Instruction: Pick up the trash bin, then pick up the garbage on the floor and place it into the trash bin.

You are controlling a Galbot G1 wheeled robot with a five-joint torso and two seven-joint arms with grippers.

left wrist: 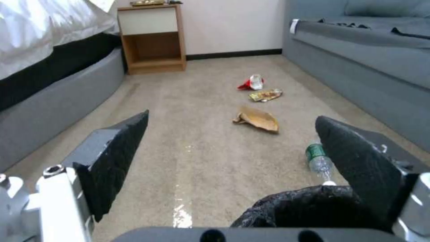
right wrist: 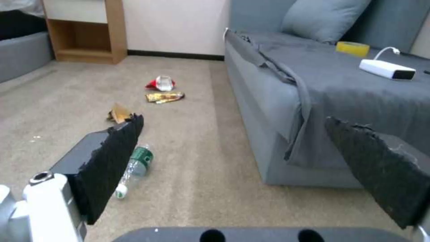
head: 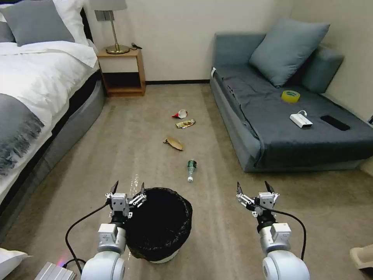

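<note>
The trash bin [head: 161, 225], white with a black bag lining, stands on the carpet just in front of me; its bag rim [left wrist: 309, 210] shows in the left wrist view. My left gripper [head: 127, 189] hovers open at the bin's left rim. My right gripper [head: 253, 189] hangs open over bare carpet to the bin's right. Garbage lies in a line ahead: a clear bottle with green label [head: 190, 169] [left wrist: 319, 160] [right wrist: 134, 169], a brown scrap [head: 174, 143] [left wrist: 257, 119] [right wrist: 119, 113], a gold wrapper [head: 185, 123] [left wrist: 265, 95] [right wrist: 164, 97], and a red-and-white wrapper [head: 180, 114] [left wrist: 252, 82] [right wrist: 161, 83].
A bed [head: 35, 97] runs along the left and a grey sofa [head: 287, 124] along the right, with a carpet lane between. A wooden nightstand [head: 122, 72] with a lamp stands at the far wall. On the sofa lie a yellow tape roll [head: 290, 96], a white box [head: 301, 120] and a black device.
</note>
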